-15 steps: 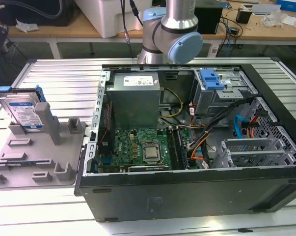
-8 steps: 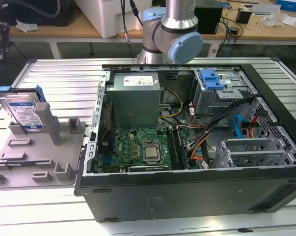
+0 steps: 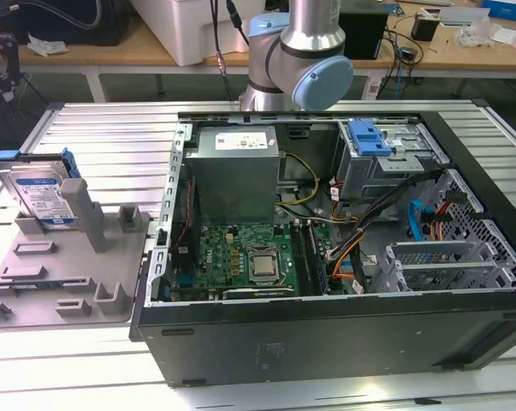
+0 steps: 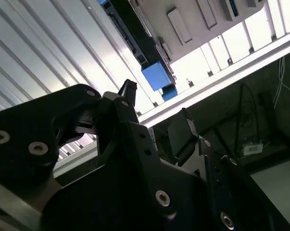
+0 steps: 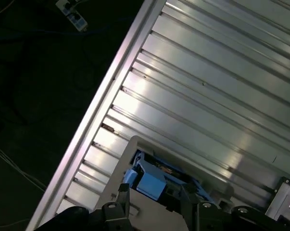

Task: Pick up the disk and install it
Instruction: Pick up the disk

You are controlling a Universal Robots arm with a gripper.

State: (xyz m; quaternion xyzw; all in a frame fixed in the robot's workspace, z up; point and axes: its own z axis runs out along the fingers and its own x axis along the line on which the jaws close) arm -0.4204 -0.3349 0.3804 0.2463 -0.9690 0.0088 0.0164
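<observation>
The disk [image 3: 42, 193] is a silver drive with a white-and-blue label and blue rails. It leans upright in a grey plastic fixture [image 3: 69, 274] at the exterior view's left, on the ribbed metal table. In both wrist views the disk's blue rail [image 4: 157, 76] [image 5: 147, 182] appears edge-on beyond my fingertips, some way off. My gripper [image 4: 157, 98] [image 5: 154, 193] is black, its two fingers stand apart, and nothing is between them. The arm's silver and blue joints [image 3: 300, 60] rise behind the computer case.
An open computer case [image 3: 326, 334] lies on the table at the exterior view's right, holding a grey power-supply box [image 3: 236, 171], a motherboard [image 3: 249, 257] and a grey drive cage with a blue bracket [image 3: 369, 137]. The table edge [image 5: 111, 91] drops to dark floor.
</observation>
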